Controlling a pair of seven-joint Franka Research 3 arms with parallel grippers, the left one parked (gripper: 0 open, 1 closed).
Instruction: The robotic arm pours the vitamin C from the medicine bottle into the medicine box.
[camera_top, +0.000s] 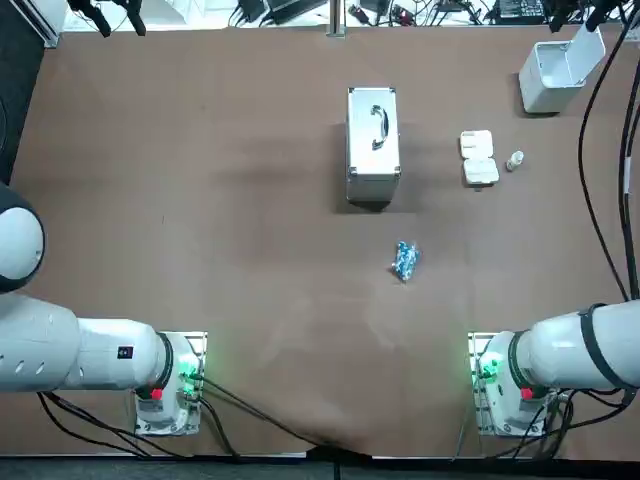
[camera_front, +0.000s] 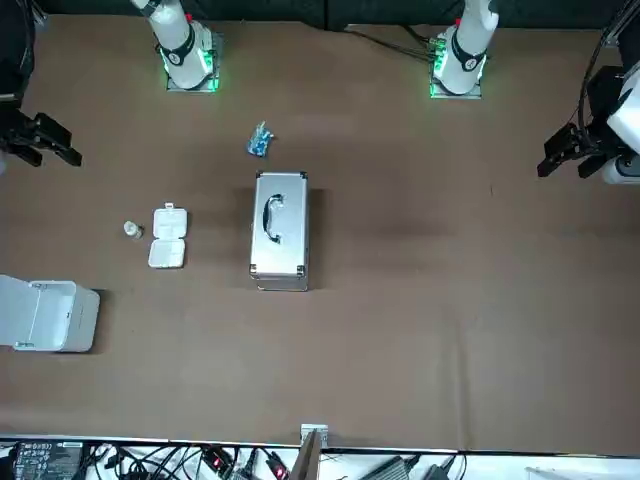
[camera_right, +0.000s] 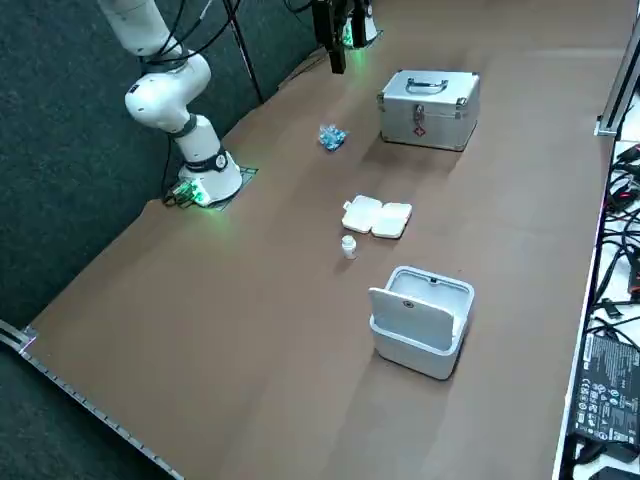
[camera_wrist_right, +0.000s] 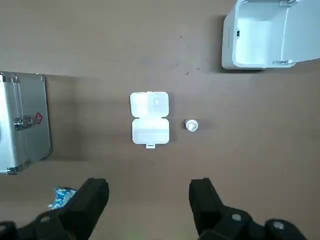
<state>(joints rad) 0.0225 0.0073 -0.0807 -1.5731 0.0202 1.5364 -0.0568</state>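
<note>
You see the bottle (camera_wrist_right: 191, 125) standing upright, cap up, just beside the open pill box (camera_wrist_right: 149, 118) on the surface (camera_wrist_right: 100, 40); case (camera_wrist_right: 22, 122), packet (camera_wrist_right: 62, 196) and bin (camera_wrist_right: 270, 35) sit apart; your hand (camera_wrist_right: 149, 186) hangs above, wide open, empty

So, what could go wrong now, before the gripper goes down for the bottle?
1. The bottle is small and stands upright close to the box. The open right gripper, high above them, could tip it or push the box when it descends.
2. The box is small and lies open. A pour may miss it and scatter pills on the table.
</note>
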